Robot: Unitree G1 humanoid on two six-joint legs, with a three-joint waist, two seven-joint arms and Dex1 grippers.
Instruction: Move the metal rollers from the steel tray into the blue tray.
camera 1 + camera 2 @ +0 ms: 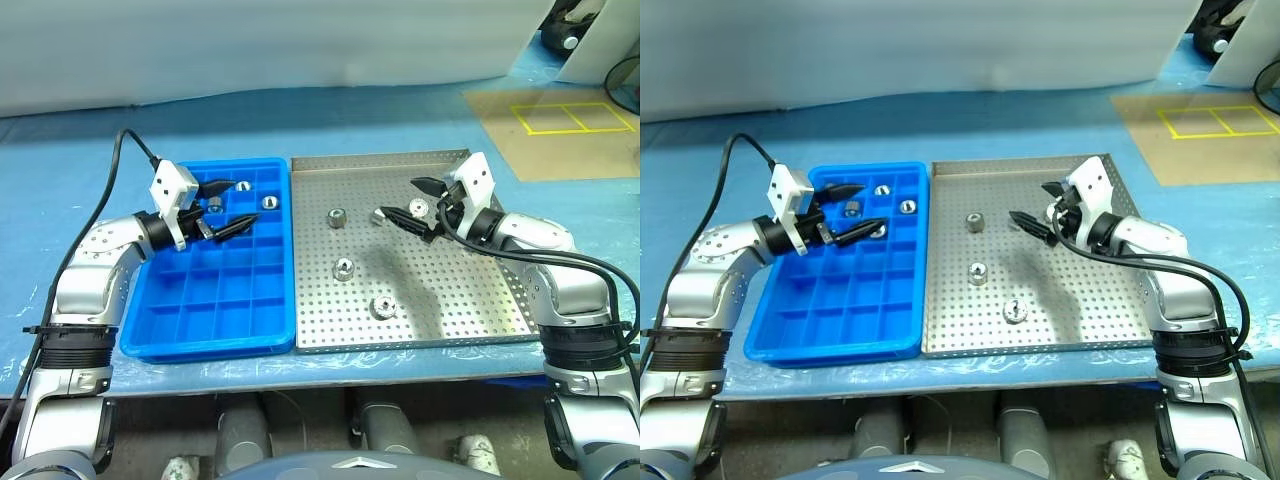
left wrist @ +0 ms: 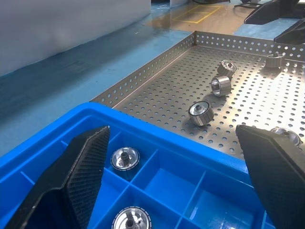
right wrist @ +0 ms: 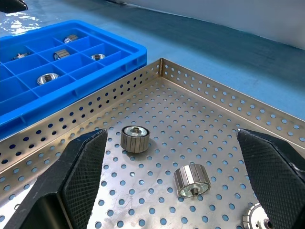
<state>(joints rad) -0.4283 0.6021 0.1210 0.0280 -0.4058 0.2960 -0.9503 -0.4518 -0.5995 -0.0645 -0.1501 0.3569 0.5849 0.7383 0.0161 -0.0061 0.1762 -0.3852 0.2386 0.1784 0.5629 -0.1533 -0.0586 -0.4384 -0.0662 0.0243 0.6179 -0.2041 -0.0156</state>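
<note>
Rollers: five lodged in blue tray [image 1: 160, 335] beneath empty, spread left end effector [image 1: 222, 207]; five left in steel tray [image 1: 480, 315] around empty, spread right end effector [image 1: 412, 200].

In the right wrist view, one of your metal rollers [image 3: 257, 220] is cut off by the picture's edge. From the head, the right gripper [image 1: 412, 202] partly hides a roller [image 1: 419, 208] behind its fingers.
</note>
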